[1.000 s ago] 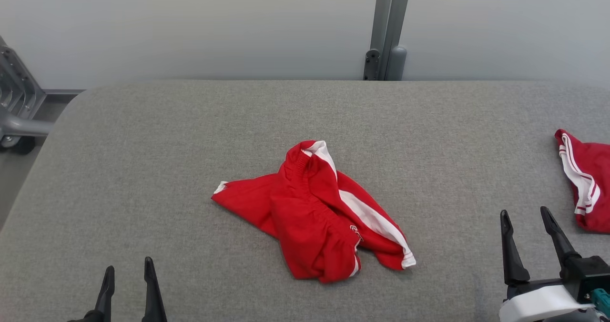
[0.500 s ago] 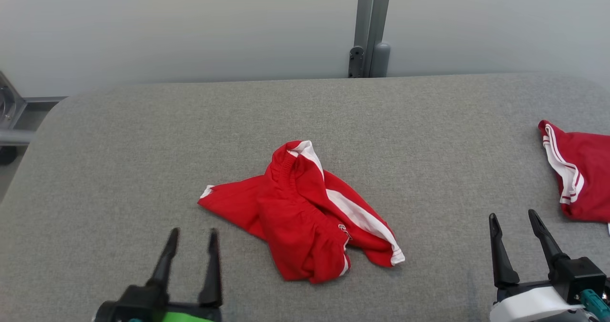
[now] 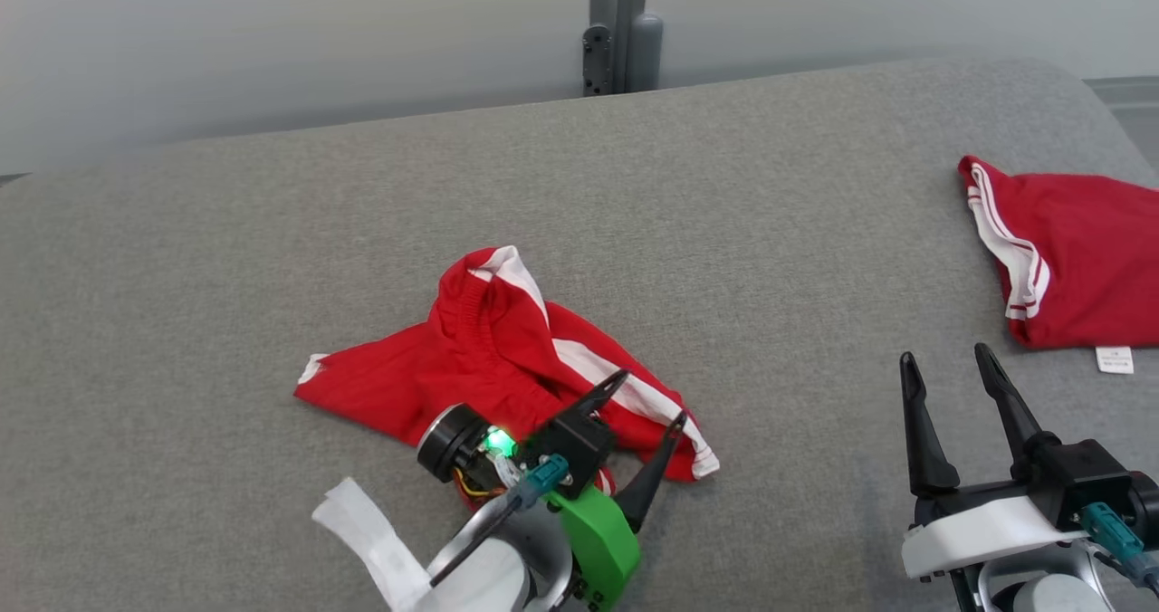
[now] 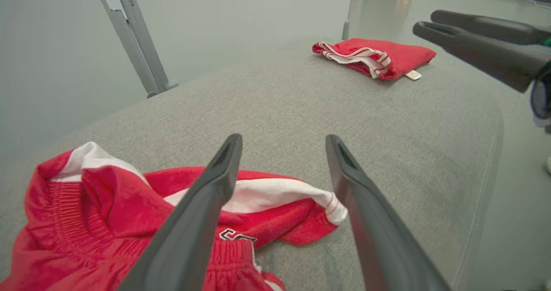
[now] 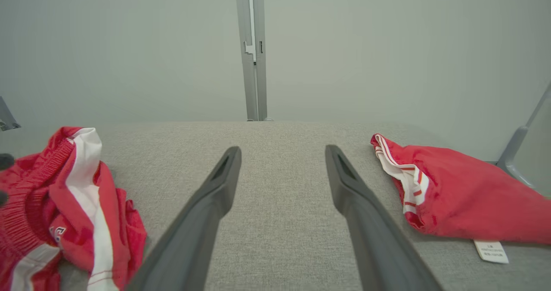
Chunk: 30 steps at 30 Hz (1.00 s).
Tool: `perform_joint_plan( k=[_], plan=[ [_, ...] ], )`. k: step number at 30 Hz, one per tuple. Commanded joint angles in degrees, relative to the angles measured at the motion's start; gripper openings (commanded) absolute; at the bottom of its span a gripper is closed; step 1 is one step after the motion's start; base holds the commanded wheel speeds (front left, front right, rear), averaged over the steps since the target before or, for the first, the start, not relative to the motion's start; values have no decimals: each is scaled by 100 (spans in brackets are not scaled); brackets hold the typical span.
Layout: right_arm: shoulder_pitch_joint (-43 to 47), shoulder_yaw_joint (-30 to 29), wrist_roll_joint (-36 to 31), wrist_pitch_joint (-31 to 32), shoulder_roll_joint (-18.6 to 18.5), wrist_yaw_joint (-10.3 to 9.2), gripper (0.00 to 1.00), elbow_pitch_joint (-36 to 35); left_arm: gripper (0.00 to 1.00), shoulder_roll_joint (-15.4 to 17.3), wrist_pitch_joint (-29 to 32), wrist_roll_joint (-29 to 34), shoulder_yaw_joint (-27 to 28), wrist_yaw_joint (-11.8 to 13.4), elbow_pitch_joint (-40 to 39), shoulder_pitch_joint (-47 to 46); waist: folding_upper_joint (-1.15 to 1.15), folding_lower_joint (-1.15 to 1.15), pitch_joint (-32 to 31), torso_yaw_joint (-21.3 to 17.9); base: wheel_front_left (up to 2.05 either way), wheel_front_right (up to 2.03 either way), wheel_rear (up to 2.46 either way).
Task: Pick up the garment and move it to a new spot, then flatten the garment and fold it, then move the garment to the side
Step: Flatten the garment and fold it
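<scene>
The garment (image 3: pixel 471 349), red shorts with white side stripes, lies crumpled in the middle of the grey padded table (image 3: pixel 724 186). My left gripper (image 3: pixel 650 401) is open and tilted to the right, its two fingers hovering over the garment's near right edge by the white-striped hem. In the left wrist view the garment (image 4: pixel 107 205) lies under and between the spread fingers of that gripper (image 4: pixel 283 140). My right gripper (image 3: pixel 943 356) stands open over bare table at the lower right, holding nothing. From the right wrist, this gripper (image 5: pixel 282 151) has the garment (image 5: pixel 64 183) far to its left.
A second red garment (image 3: pixel 1077 250) with white stripes and a white tag lies folded at the table's right edge, also seen as a folded pile (image 4: pixel 379 56) (image 5: pixel 452 192). A grey post (image 3: pixel 620 28) rises behind the table's far edge. The table's right edge curves down near the right arm.
The head camera has turned, shifting the whole picture left. My left gripper has travelled from the lower left up and right to the garment's near right edge. The right gripper holds its place.
</scene>
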Motion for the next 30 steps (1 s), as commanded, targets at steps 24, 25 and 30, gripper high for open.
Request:
perform_joint_plan(
  k=[24,25,30],
  plan=[
    [-55,-243,164,-17,40,-5,100,121,8,1092,2248,-156,-50,214,-438,428,0,0,317,-154,0,0,0],
    [-56,-237,158,-17,40,-5,100,126,0,1089,2313,-194,-77,195,-453,447,0,0,308,-149,0,0,0],
    [-85,-192,152,-17,40,-5,100,138,0,931,2369,-519,-43,125,-641,348,0,0,300,-176,0,0,0]
  ],
)
